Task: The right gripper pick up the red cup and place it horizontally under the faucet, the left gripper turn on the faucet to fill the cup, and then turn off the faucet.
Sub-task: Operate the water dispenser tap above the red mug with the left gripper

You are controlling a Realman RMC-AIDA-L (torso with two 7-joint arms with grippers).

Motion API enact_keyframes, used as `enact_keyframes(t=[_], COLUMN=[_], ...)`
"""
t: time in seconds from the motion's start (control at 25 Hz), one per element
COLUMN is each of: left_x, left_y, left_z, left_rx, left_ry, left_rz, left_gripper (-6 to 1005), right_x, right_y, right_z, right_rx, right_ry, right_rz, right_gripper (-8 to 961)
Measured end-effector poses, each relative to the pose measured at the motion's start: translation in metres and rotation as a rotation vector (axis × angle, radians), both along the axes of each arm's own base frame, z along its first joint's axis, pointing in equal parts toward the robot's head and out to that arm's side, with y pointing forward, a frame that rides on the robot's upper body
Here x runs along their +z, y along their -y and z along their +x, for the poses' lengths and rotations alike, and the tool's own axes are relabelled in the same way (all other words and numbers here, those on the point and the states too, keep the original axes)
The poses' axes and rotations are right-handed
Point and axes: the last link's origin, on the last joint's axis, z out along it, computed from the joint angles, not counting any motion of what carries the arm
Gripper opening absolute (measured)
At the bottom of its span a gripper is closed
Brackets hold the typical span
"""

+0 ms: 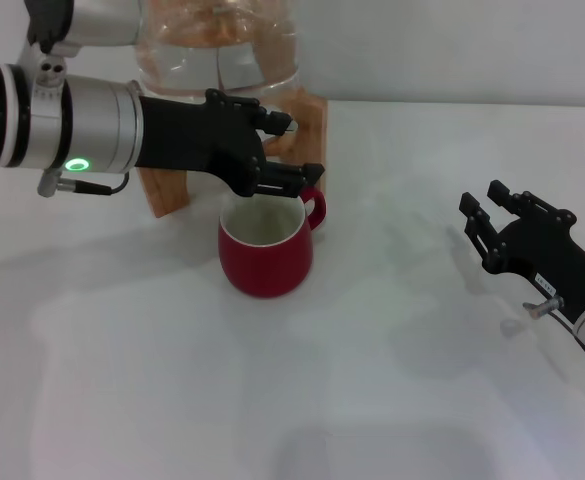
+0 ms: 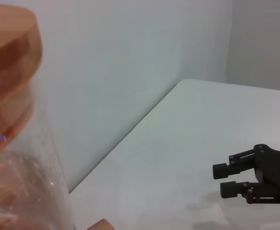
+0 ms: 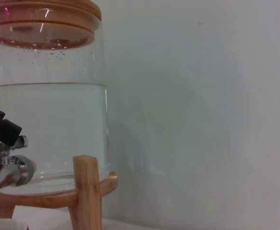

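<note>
1. Glossy red cup (image 1: pixel 266 255), a rounded ceramic mug with an off-white inside and a red loop handle, stands upright on the smooth white counter (image 1: pixel 372 380), just in front of the wooden stand (image 1: pixel 167 190).
2. Clear glass dispenser (image 3: pixel 49 110), smooth-walled and holding water, sits on that light wooden stand under a round wooden lid (image 3: pixel 44 17).
3. Shiny chrome faucet (image 3: pixel 8 165), a small curved metal tap, projects from the base of the glass directly above the cup's rim.
4. Left pincer (image 1: pixel 272 150), a matte black multi-pronged claw on a white and silver cylindrical arm with a green light, reaches across in front of the dispenser, its prongs around the faucet lever just above the cup; they are wide open, not clamped on it.
5. Right pincer (image 1: pixel 492 215), a matching black claw on a silver-grey arm, rests low over the counter well apart from the cup, its prongs spread apart and holding nothing; it also shows in the left wrist view (image 2: pixel 230 179).
</note>
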Motion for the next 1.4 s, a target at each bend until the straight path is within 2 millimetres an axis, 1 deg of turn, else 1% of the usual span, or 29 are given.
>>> enact_keyframes(t=[1.4], left_x=[-0.0021], left_y=[-0.0043], left_z=[0.0029], left_rx=[-0.010], left_ry=[-0.014], left_rz=[0.017], left_gripper=[760], right_x=[-0.0007], right_y=[0.0029], right_z=[0.0012], right_rx=[0.000], right_ry=[-0.001], right_rz=[-0.003], right_gripper=[362])
